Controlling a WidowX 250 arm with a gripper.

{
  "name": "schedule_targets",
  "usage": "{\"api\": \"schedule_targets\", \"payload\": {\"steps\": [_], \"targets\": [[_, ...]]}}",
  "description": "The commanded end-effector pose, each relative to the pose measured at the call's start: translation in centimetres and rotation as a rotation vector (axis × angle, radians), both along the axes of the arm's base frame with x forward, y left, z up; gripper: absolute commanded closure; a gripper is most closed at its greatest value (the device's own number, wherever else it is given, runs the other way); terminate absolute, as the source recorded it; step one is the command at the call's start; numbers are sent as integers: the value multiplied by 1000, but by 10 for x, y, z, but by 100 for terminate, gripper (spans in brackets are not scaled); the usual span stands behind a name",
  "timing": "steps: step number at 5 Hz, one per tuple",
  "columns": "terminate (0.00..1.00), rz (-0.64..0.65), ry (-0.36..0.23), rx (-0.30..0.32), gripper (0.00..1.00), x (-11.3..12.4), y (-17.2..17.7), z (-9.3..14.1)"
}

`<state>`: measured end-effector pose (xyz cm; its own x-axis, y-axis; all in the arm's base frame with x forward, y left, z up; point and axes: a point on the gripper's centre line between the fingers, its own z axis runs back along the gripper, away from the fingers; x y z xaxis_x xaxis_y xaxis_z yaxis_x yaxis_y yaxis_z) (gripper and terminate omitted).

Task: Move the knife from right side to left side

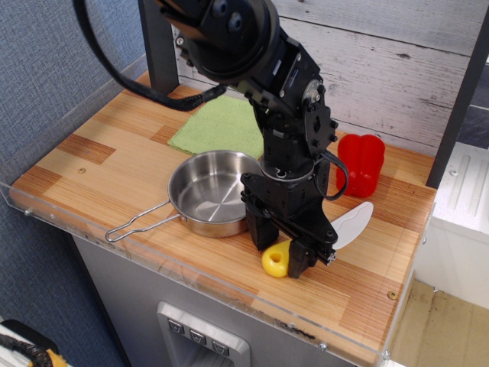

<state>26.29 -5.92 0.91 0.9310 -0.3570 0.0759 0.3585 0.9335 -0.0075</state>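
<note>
Pale whitewashed plank wall (397, 69) behind a striped wooden counter (99, 153), blue textured panel (46, 69) at left.

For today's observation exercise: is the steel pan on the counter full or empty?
Empty. The pan sits upright beside the gripper, and its bare shiny bottom shows with nothing inside.

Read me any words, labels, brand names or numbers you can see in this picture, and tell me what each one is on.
None can be read.
The knife, pan, red pepper, green cloth and gripper show no lettering.
The three buttons on the panel below the counter bear small marks, too small to read.
</note>
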Motion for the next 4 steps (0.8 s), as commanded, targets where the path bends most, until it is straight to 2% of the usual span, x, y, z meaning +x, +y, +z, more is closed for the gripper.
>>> {"api": "schedule_targets", "payload": {"steps": [1, 2, 3, 4], "targets": [[0, 7, -60, -26, 100, 2, 1, 24], [0, 41, -108, -65, 100, 6, 6, 60], [0, 161, -98, -65, 100, 13, 31, 108], [0, 335, -89, -78, 100, 22, 84, 132]]}}
